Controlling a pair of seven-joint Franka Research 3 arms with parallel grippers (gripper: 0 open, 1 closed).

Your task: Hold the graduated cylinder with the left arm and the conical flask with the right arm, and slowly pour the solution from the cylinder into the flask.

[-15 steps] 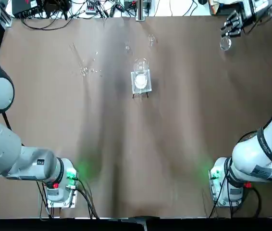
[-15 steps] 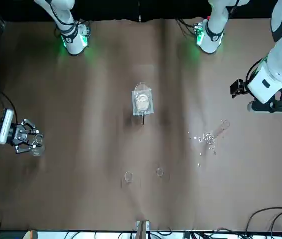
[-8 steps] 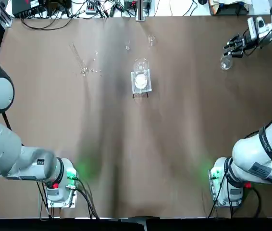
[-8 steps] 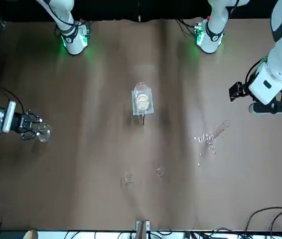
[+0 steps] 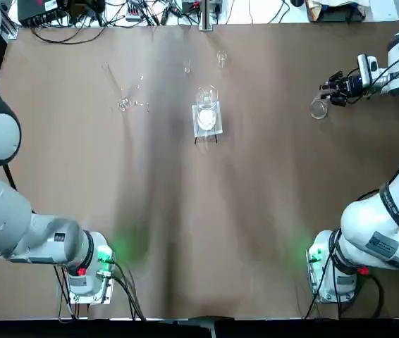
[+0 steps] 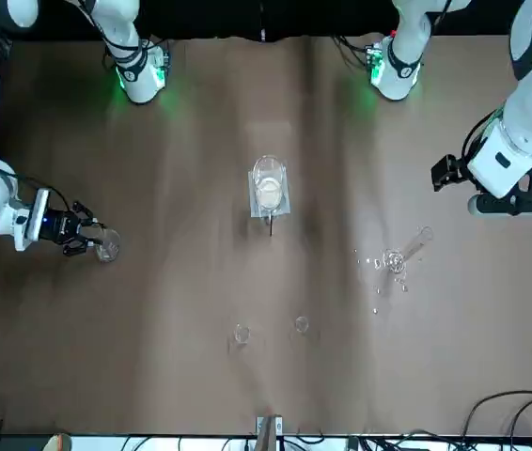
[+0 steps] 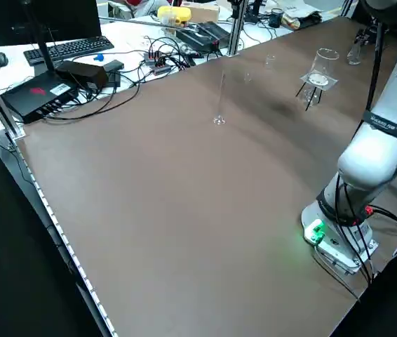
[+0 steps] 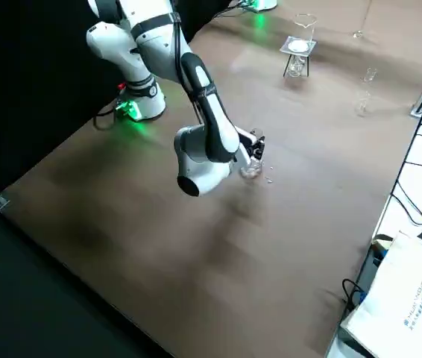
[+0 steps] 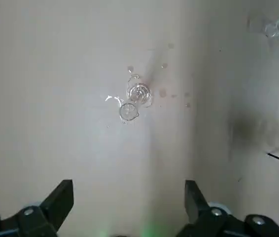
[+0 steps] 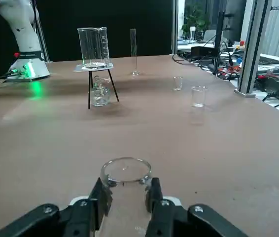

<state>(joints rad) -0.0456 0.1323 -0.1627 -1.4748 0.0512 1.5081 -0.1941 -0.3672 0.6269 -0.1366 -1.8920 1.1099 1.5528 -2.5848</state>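
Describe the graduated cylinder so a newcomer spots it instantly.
Start at the beaker on its small stand mid-table, then look toward the robot's left side of the table. There the graduated cylinder stands upright by itself: a very thin, tall clear tube on a small foot. Unlike the squat glassware nearby, it is far taller than wide, and no hand holds it.

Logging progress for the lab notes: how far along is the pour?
Done: the right gripper is shut on the conical flask. In hand: the left gripper hangs open above the graduated cylinder, which stands on the table. Left: setting the flask down and letting go; the pour is over.
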